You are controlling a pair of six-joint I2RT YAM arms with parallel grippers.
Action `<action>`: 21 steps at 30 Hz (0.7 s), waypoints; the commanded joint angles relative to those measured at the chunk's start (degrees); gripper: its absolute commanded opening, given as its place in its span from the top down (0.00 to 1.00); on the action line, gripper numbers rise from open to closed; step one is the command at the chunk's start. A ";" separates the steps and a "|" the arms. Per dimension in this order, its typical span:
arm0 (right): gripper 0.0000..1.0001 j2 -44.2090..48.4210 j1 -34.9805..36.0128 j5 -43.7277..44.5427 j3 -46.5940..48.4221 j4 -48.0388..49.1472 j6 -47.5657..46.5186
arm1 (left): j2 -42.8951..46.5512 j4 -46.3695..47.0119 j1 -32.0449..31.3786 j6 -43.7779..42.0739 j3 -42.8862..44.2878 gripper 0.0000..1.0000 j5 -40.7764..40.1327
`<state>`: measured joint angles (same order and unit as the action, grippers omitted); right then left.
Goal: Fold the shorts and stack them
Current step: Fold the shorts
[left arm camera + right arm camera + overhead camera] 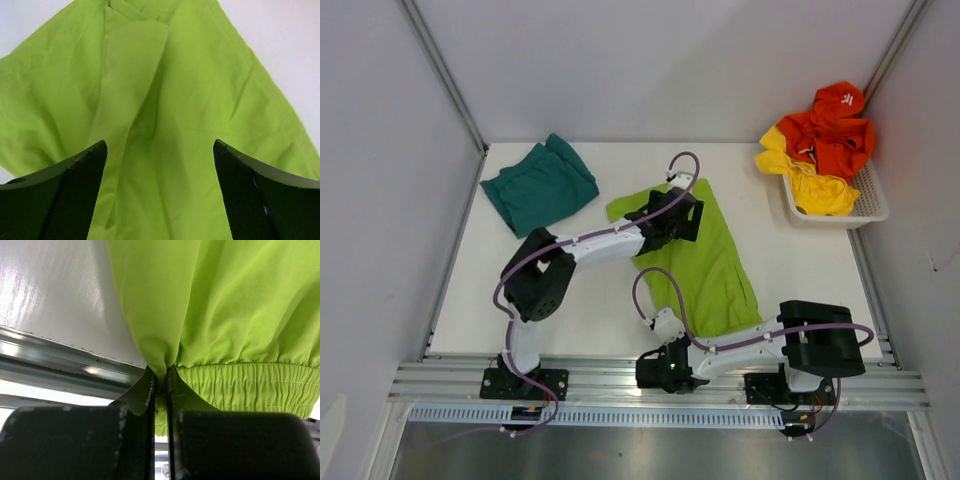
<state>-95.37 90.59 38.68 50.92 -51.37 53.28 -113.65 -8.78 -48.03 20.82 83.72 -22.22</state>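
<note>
The lime green shorts (710,265) lie spread across the middle of the table (590,310), running slantwise from the far left towards the near right. The cloth is thin and smooth, with soft creases and one flap folded over. The waistband (250,380) is gathered elastic with fine ribbing.

The right gripper (161,377) is clamped tight on a pinch of the green cloth just beside the waistband, at the near edge of the table above the metal rail (60,365). The left gripper (160,150) hangs over the far end of the green shorts with its fingers spread wide, gripping nothing.

The teal shorts (538,186) sit folded at the far left corner, just slightly apart from the green pair, with bare white tabletop between them.

A white plastic basket (865,208) at the far right edge holds heaped orange and yellow clothes (825,140).
</note>
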 commanded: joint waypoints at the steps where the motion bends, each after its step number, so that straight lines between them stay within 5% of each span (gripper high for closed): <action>1: 1.00 -2.89 0.12 -7.56 -2.14 6.02 2.71 | 1.05 -0.19 1.79 -0.07 0.30 0.09 2.00; 8: 1.00 -2.80 0.20 -7.47 -2.22 6.11 3.06 | 9.49 8.42 10.84 3.08 -8.04 0.08 13.07; 13: 1.00 -2.19 0.29 -8.00 -2.93 6.72 3.32 | 7.39 6.68 17.43 4.31 -7.61 0.08 19.48; 21: 1.00 2.91 -10.59 -10.38 -5.04 -1.25 7.89 | 3.96 10.80 22.36 7.13 -11.74 0.09 24.85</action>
<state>-91.46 84.58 34.98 49.08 -50.68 55.86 -108.38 -0.99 -26.46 25.93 73.30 -1.93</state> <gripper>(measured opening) 0.046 0.912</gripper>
